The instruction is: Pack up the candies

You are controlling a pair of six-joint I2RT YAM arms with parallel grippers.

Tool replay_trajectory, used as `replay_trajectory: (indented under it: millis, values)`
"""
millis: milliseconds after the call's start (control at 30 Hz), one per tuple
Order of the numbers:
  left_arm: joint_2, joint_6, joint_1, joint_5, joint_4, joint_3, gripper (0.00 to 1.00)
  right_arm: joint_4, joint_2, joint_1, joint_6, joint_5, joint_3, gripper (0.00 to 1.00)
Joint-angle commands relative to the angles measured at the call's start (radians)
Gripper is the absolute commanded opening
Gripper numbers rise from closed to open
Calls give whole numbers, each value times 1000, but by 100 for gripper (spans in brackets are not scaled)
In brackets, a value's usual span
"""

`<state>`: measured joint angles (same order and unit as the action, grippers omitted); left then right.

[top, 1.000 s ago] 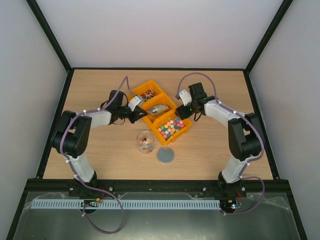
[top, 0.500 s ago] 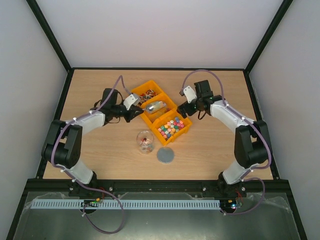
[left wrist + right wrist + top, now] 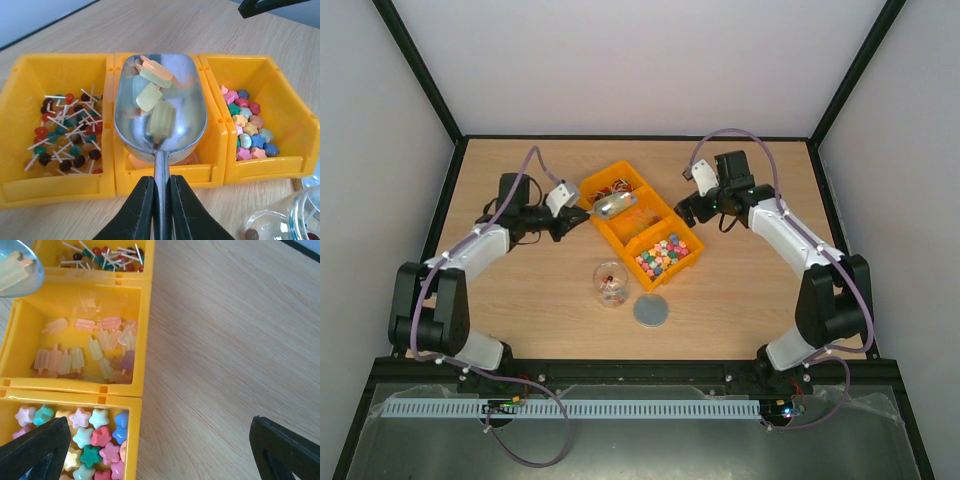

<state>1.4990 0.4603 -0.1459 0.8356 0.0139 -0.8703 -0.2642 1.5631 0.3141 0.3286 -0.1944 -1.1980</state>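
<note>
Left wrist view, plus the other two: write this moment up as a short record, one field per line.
trays: three, yellow, side by side, holding lollipops, ice-lolly candies and star candies
scoop: above the trays, carrying pale ice-lolly candies
left gripper: shut on the scoop's handle
right gripper: open, empty, beside the trays
jar: glass, uncovered, a few candies inside
lid: on the table beside the jar

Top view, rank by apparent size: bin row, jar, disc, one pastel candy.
Largest: bin row.
Next: jar and disc, which look alike, so unranked.
Smallest: pastel candy, by far.
</note>
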Motion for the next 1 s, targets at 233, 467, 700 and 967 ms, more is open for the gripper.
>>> replay_trajectory:
  millis: [233,467,700,967]
  values:
    - [-276,200,62,66,-295,36,2,-70,-56,-4,-96,-98,-60,99]
    - [-462,399,141,152,-575,104,2,-100,-106,-3,-36,-139,-13,99]
    - [-647,642,209,163,-899,131,2,-78,-133,-1,-80,-135,36,99]
    - [-760,726,218,91,-1057,159,2,-45,-160,10,-76,-132,81,99]
